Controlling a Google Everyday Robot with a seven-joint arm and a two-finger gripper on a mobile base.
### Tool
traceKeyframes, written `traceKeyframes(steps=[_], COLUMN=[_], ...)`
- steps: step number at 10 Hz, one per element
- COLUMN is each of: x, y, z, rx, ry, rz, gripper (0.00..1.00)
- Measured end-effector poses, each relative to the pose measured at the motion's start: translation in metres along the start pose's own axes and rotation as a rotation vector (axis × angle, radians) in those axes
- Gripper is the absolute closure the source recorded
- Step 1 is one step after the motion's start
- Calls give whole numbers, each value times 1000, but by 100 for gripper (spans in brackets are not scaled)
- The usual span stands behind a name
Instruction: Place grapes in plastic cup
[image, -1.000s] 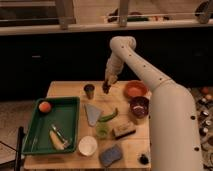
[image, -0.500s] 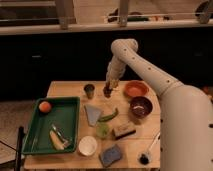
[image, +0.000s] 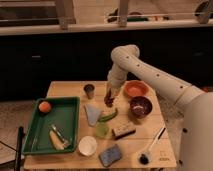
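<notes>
The grapes (image: 107, 103) show as a small dark clump above the wooden table (image: 65, 89), right at the tip of my gripper (image: 108, 97). The gripper points down, holding them, just right of the dark grey metal cup (image: 89, 91). The grapes are held and do not lie on the table. The pale green plastic cup (image: 102, 130) stands upright nearer the front, below a long green pepper (image: 108, 116) and well below the gripper.
An orange bowl (image: 135, 89) and a dark red bowl (image: 140, 106) stand right of the gripper. A green tray (image: 35, 131) at the left holds an orange and a banana. A white cup (image: 87, 145), blue sponge (image: 110, 155), brown block (image: 123, 131), grey cloth (image: 92, 114) and brush (image: 152, 145) lie in front.
My gripper has moved over the table at about the same height and still holds the grapes. The other things have not moved.
</notes>
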Motion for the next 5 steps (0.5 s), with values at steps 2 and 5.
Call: traceKeyframes(steps=[2,5], x=[-15,-37], y=[7,14], z=[2,3], rx=[-27,-60], ry=[-6,-16], rz=[-56,-126], gripper=[97,97])
